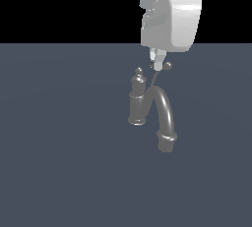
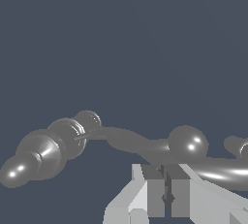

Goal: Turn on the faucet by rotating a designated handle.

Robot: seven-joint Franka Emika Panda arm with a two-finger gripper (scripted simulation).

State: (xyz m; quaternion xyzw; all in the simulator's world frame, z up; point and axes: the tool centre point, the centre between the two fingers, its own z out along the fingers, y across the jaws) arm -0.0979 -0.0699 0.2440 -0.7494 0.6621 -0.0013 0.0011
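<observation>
A: What is shown in the exterior view?

B: The faucet (image 1: 147,110) is seen standing on a plain dark grey-blue surface (image 1: 54,162), with its post toward the exterior view's left and the thick arched spout (image 1: 165,118) bending down toward the exterior view's right. The gripper (image 1: 157,65) is held directly above it, at the level of the handle (image 1: 162,71), whose ball tip is seen just beside the gripper. Behind the surface only flat black is rendered; no walls or furniture can be made out.

A: And in the wrist view?

B: The fingers (image 2: 155,189) are seen drawn nearly together, with only a narrow dark slot left between them and nothing clamped there. The ball tip of the handle (image 2: 188,143) lies just beyond them; whether it is touched cannot be told.

A: Which step is judged to be in hand?

B: The approach to the handle is judged complete and the turning not yet evident. A sideways push against the thin lever near its ball tip would be called for, swept around the post, with the spout avoided.
</observation>
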